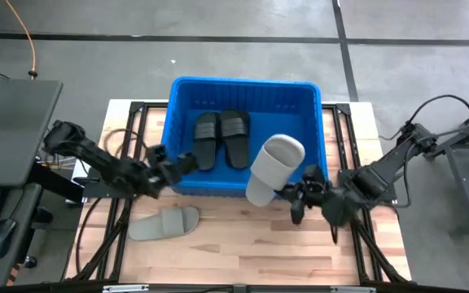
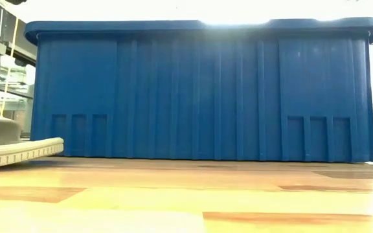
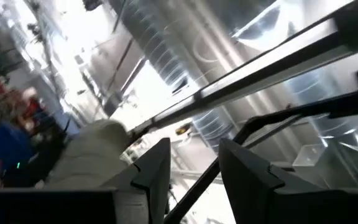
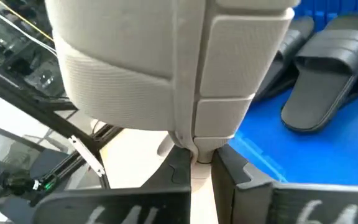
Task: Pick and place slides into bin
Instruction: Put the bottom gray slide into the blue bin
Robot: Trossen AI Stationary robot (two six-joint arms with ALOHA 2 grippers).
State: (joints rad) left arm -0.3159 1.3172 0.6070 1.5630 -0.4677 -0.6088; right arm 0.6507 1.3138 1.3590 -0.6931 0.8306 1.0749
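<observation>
1. A wooden worktop (image 1: 243, 244) carries the blue bin (image 1: 187, 114).
2. Two black slides (image 1: 221, 137) lie inside the bin.
3. A grey slide (image 1: 272, 167) hangs over the bin's near rim, pinched by the right gripper (image 1: 293, 195), fingers closed on its edge.
4. Another grey slide (image 1: 164, 223) lies on the worktop in front of the bin.
5. The left gripper (image 1: 187, 161) is above the bin's near wall, fingers slightly apart, empty.
</observation>
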